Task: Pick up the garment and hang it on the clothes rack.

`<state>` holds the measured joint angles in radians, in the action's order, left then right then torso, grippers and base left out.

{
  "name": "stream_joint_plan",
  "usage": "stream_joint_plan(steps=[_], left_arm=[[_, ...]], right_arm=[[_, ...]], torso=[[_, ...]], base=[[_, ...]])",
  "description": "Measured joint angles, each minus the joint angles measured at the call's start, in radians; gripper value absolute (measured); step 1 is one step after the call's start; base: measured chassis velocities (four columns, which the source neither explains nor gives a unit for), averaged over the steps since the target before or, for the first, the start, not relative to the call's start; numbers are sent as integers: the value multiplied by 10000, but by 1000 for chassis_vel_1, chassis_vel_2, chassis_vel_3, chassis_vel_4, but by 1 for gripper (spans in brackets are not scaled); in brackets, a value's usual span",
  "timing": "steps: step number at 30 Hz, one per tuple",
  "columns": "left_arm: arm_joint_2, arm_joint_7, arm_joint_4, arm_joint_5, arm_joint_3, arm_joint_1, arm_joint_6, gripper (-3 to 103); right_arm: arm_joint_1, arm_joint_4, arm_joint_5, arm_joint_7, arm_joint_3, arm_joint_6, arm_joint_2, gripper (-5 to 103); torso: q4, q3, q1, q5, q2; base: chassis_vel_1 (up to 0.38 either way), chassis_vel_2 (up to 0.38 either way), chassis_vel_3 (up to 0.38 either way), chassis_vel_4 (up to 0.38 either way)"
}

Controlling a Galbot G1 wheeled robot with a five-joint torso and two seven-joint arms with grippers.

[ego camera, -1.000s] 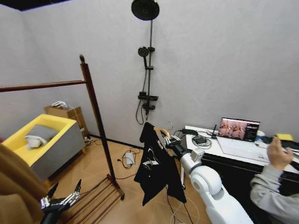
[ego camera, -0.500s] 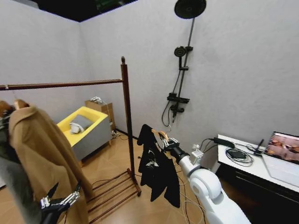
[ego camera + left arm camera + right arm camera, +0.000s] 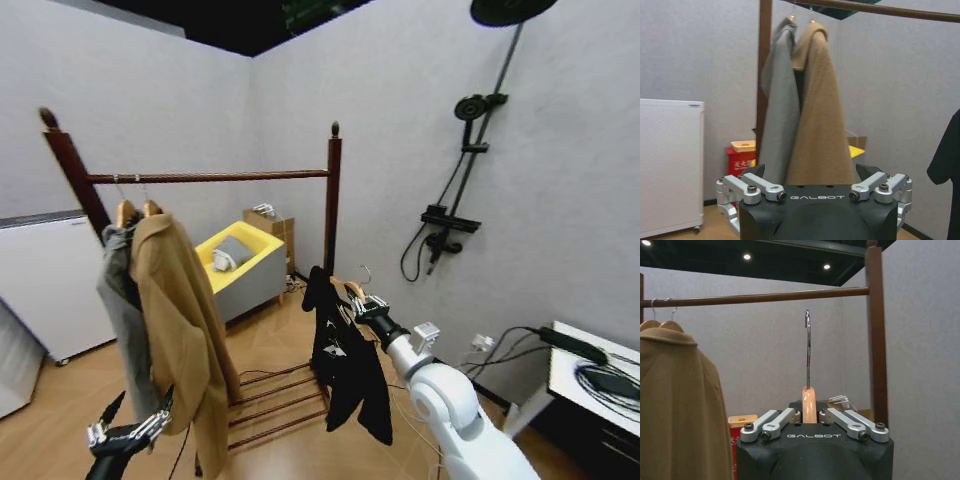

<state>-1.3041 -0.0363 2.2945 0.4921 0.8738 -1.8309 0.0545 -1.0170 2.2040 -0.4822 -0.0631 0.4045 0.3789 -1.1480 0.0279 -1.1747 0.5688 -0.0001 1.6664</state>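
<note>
Black garment [image 3: 345,365] in right tool [image 3: 362,305], below clothes rack [image 3: 210,177].

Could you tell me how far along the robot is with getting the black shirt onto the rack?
Picked up: the right gripper is shut on the hanger of the garment, held beside the clothes rack. In hand: its hook is below the bar, not over it. Left: hooking it on and letting go. The left gripper waits low, open.

Head camera looking forward and down, wrist cameras facing forward over their grippers, all sharing the clothes rack [image 3: 331,200] bar, tan coat [image 3: 817,125] close.
</note>
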Motion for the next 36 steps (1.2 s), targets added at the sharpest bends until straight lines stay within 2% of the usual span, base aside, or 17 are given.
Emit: stream_joint_plan(steps=[13, 29, 30, 32, 35, 36], left_arm=[[0, 0, 1, 0, 0, 0, 0, 100], [0, -2, 0, 0, 0, 0, 0, 100], [0, -1, 1, 0, 0, 0, 0, 100], [0, -1, 0, 0, 0, 1, 0, 100], [0, -4, 1, 0, 0, 2, 0, 100], [0, -4, 0, 0, 0, 2, 0, 100]], right_arm=[[-210, 22, 128, 170, 44, -112, -51, 10], [-366, -56, 795, 397, -152, -120, -328, 10], [-362, -57, 808, 398, -164, -69, -356, 10], [-350, -57, 815, 398, -164, -16, -386, 10], [-296, -56, 813, 401, -160, 21, -422, 10], [-270, -49, 809, 401, -158, 23, -416, 10]], torso=[[7, 1, -4, 0, 2], [3, -1, 1, -3, 0], [1, -1, 2, 5, -1], [9, -1, 3, -4, -2], [2, -3, 13, 5, -5], [-9, -5, 17, 3, -7]], base=[[17, 51, 58, 17], [-200, 218, 210, -206], [-253, 293, 293, -244], [-232, 293, 280, -230], [-217, 255, 263, -189], [-101, 140, 117, -37]])
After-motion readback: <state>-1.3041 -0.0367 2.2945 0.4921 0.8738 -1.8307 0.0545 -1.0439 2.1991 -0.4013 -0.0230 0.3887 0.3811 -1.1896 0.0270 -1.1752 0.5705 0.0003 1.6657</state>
